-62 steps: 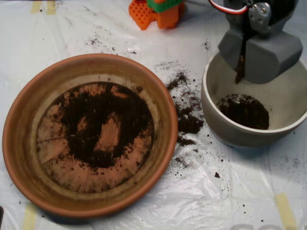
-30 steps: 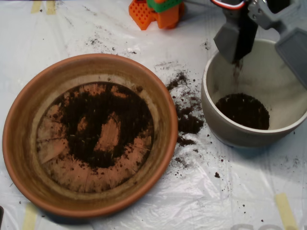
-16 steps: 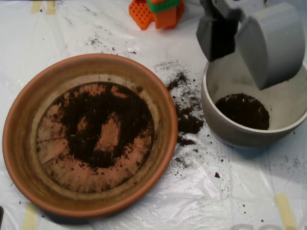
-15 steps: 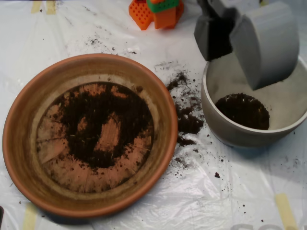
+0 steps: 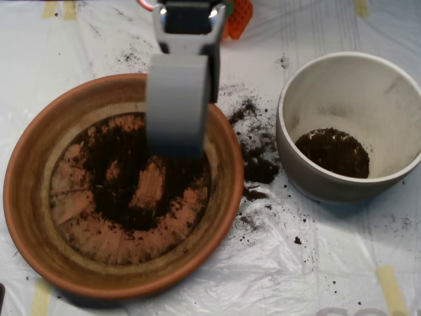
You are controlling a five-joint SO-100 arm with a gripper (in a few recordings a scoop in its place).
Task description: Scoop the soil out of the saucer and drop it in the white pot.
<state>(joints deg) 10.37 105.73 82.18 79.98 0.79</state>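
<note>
Under the jaws — soil [image 5: 131,178], saucer [image 5: 39,197]

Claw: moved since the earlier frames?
Yes. The claw went left, from above the white pot to above the saucer and its soil.

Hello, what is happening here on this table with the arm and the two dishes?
A robot arm with a grey scoop is moving soil from a terracotta saucer into a white pot. At this moment the scoop hangs over the upper part of the saucer, above the soil spread on its base. The pot holds a small dark pile at its bottom. Some spilled soil lies on the plastic sheet between the two.
</note>
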